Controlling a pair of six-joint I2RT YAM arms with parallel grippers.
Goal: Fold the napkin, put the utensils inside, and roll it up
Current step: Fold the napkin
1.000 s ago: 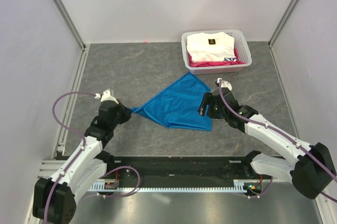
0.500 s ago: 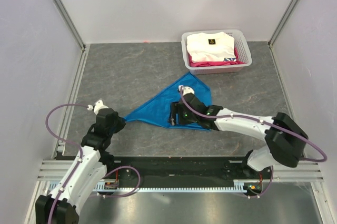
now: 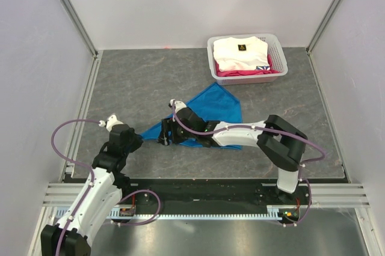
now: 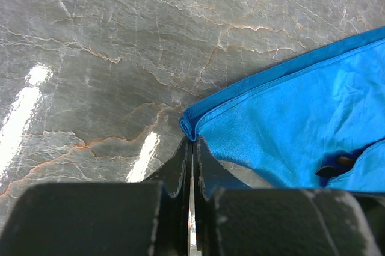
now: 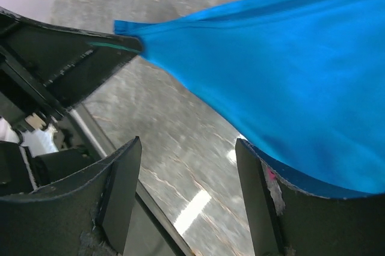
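The left hand (image 4: 192,146) is closed on the left corner of the napkin (image 3: 213,109). The right hand (image 3: 163,137) stands open at the napkin's left part. The napkin is laid in an uneven shape on the desk (image 3: 138,82), with a basket (image 3: 248,78) beyond its far corner.

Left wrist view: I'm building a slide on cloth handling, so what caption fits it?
Left gripper shut on a corner of the blue napkin, grey marbled table beyond.

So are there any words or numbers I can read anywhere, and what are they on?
Nothing here can be read.
On the white shirt in the basket: a small gold mark, too small to read.
The blue and white tag beside it: too small to read.
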